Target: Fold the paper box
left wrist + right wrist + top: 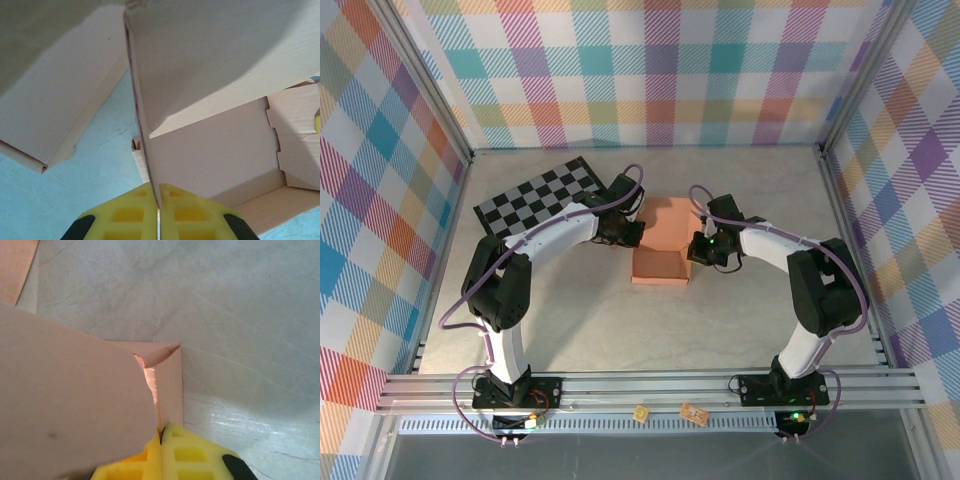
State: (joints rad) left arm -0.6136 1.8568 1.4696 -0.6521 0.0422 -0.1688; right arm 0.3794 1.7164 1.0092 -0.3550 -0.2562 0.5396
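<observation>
Left gripper is pinching an upright wall of the paper box | right gripper is nipping a creased box corner | box is sitting mid-way on the scuffed beige table | checkerboard mat is lying toward the far-left corner | plaid walls are enclosing the table

Both arms bent inward, wrists lowered. Left gripper pinched shut on box wall; right gripper pinched on box corner.

A lab test cell: plaid cloth walls, aluminium frame, checkerboard target
</observation>
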